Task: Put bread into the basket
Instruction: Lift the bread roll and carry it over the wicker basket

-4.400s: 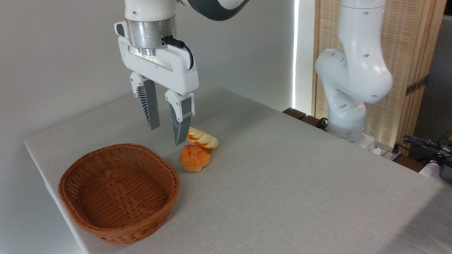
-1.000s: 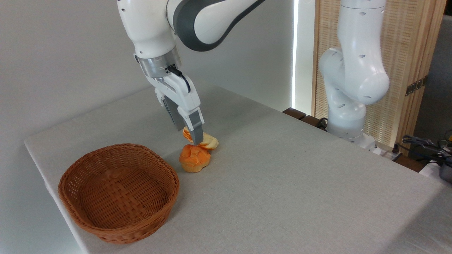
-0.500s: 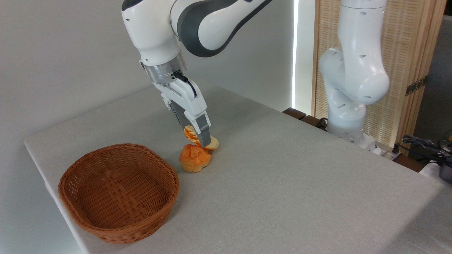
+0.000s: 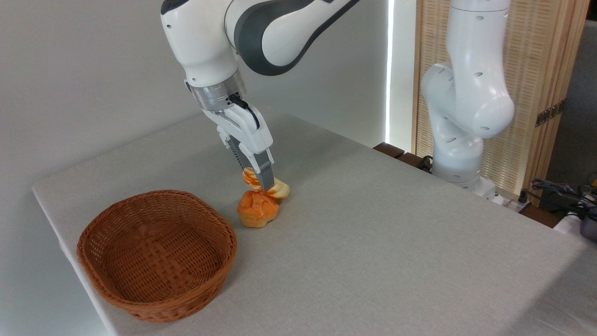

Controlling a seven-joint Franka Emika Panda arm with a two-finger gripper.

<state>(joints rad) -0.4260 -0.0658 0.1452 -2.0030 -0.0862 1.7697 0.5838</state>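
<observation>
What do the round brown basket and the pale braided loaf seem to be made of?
The round reddish-brown basket: woven wicker by its look, matte, with interlaced strands plain to see. The pale golden braided loaf: smooth and faintly glossy with uneven colour, perhaps foam or plastic rather than real bread; the picture cannot settle it.

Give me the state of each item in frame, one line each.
gripper: tilted, fingers closed around the middle of the loaf
loaf: gripped, low by the table; lifted or not, cannot tell
bun: resting on the table, just in front of the loaf, untouched
basket: upright, empty, near the table's left corner
table: covered in grey cloth
</observation>
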